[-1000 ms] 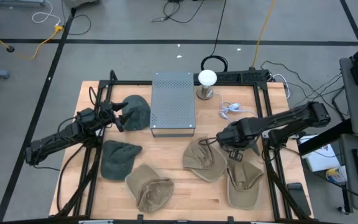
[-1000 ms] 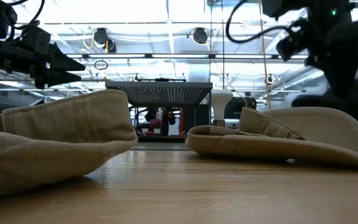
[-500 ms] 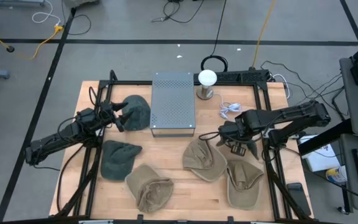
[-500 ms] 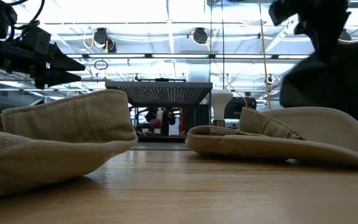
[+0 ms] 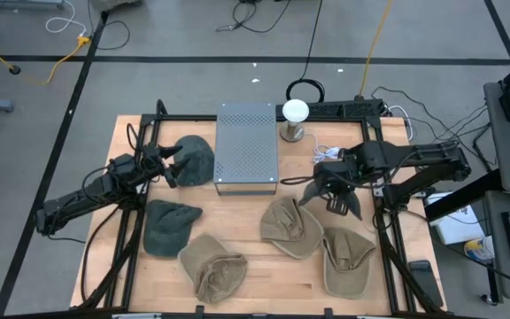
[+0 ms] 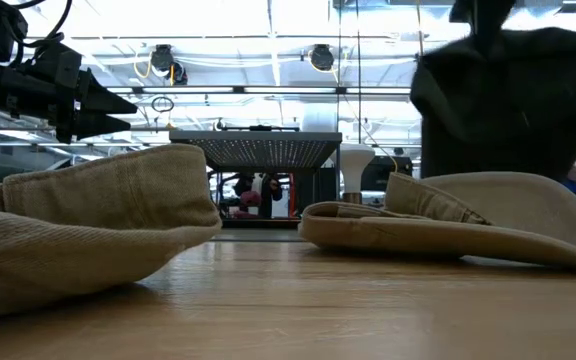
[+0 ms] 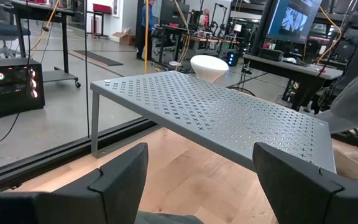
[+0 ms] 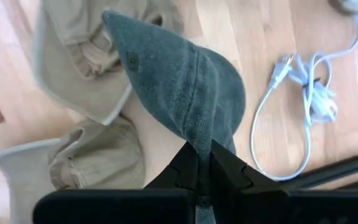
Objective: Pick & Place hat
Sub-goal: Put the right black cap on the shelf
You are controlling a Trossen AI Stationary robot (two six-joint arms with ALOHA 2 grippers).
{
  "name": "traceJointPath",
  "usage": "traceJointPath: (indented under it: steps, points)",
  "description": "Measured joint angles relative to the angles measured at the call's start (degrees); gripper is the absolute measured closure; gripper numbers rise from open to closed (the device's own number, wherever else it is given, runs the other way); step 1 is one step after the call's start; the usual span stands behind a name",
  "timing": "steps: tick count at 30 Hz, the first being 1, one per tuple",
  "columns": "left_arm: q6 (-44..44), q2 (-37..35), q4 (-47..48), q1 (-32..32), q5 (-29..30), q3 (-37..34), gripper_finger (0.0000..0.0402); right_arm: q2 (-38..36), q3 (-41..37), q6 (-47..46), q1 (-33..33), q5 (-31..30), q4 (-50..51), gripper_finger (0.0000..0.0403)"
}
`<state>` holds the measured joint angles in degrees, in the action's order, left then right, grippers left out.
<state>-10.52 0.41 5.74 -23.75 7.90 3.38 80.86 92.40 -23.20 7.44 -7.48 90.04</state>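
Right gripper [image 8: 199,163] is pinched shut on the green hat [image 8: 179,81], dangling it clear above the tan hats [image 5: 292,226] for carrying, while the left gripper [image 7: 197,174] waits wide open near the rack [image 5: 246,146].

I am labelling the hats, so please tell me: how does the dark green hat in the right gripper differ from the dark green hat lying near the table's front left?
The dark green hat held by the right gripper hangs lifted above the table; the dark green hat at front left lies flat on the wooden table. The held one is pinched at its edge; the other is untouched. Both are soft green fabric.
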Motion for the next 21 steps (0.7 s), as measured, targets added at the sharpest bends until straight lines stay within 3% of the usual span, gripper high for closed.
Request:
traceJointPath:
  steps: [21]
  points:
    - [0.0, 0.0, 0.0, 0.0, 0.0, 0.0, 0.0107, 0.0, 11.3, 1.6, 0.0, -0.2, 0.0, 0.0394]
